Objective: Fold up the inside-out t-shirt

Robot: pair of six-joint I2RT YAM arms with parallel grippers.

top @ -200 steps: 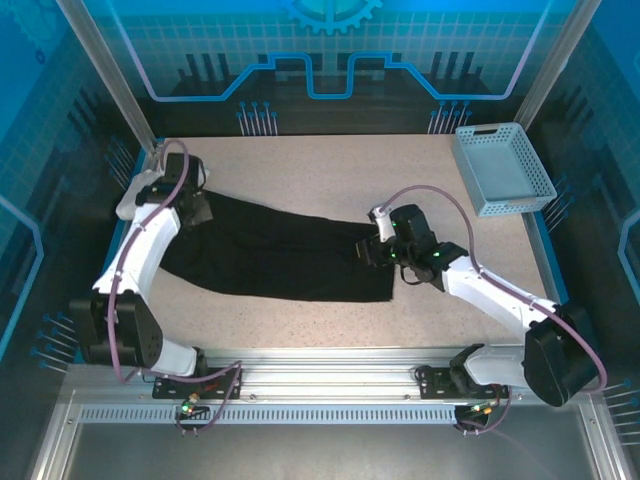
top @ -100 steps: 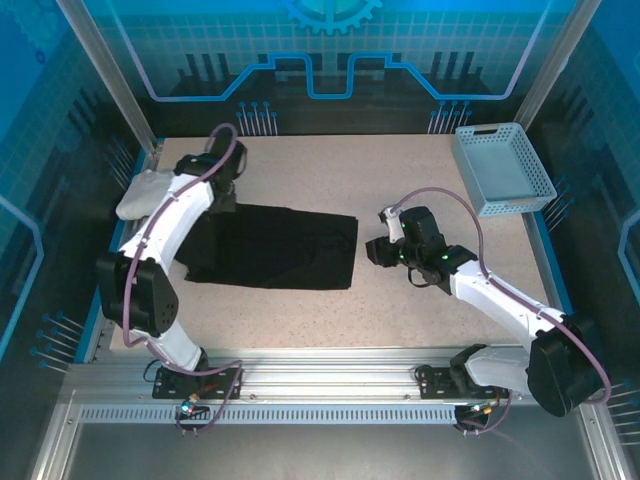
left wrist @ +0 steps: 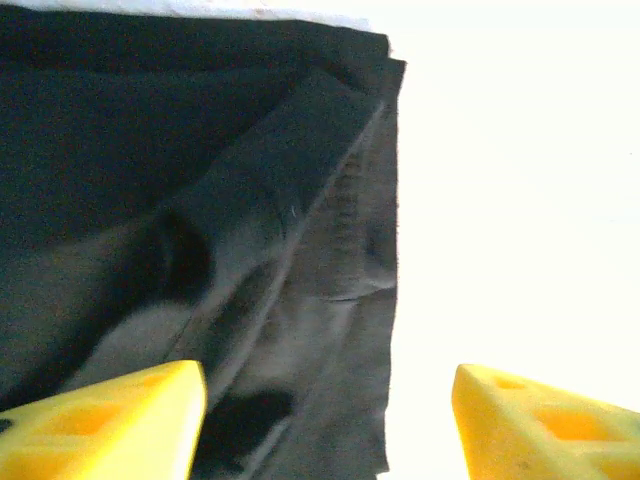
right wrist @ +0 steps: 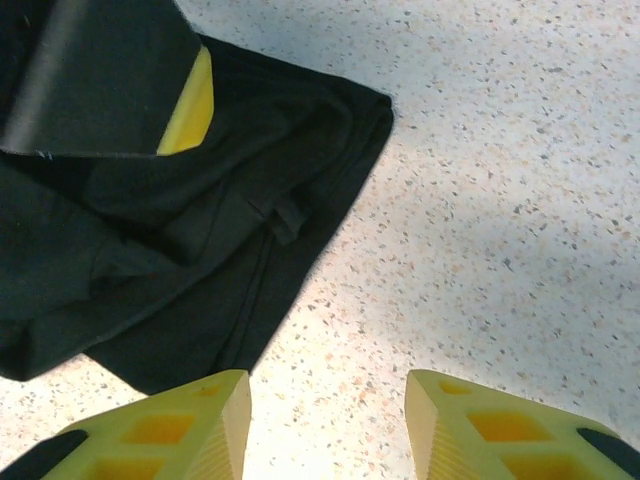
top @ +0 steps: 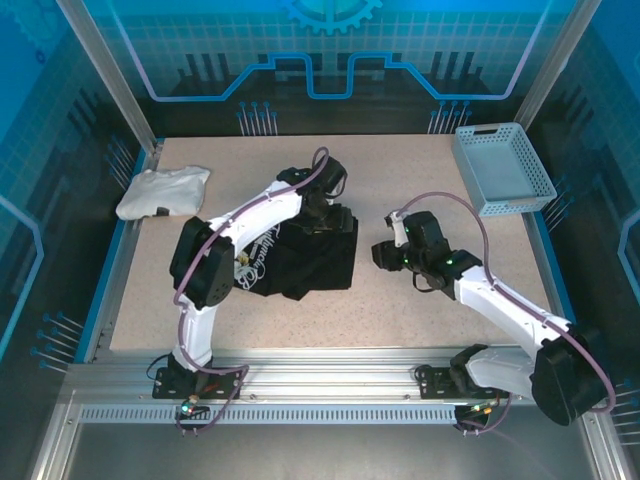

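Speckled beige worktop, boxed in by blue-lit panels at the back and sides, with an aluminium rail along the near edge.

The inside-out t-shirt lies as a bunched black bundle at mid-worktop, slightly left of centre. White script shows on its left flank. Its right edge is fairly straight and its lower left is lumpy.

My left arm reaches across the shirt from the left. My left pincer sits over the bundle's far right corner with its fingers wide apart and nothing clamped between them. My right pincer hovers just right of the shirt over bare worktop, fingers apart and empty.

Open room: a wide bare strip runs between the shirt and the blue basket at the far right corner, and there is more bare surface along the far edge. A white folded garment sits at the far left edge, well apart from the shirt.

View differences:
- The left wrist view shows layered folds and a hem line along the shirt's edge. The worktop beyond is blown out white.
- The right wrist view shows the shirt's corner on the speckle and one yellow fingertip of my left pincer against the cloth.
- The overhead view alone gives the script, the basket and the white garment.
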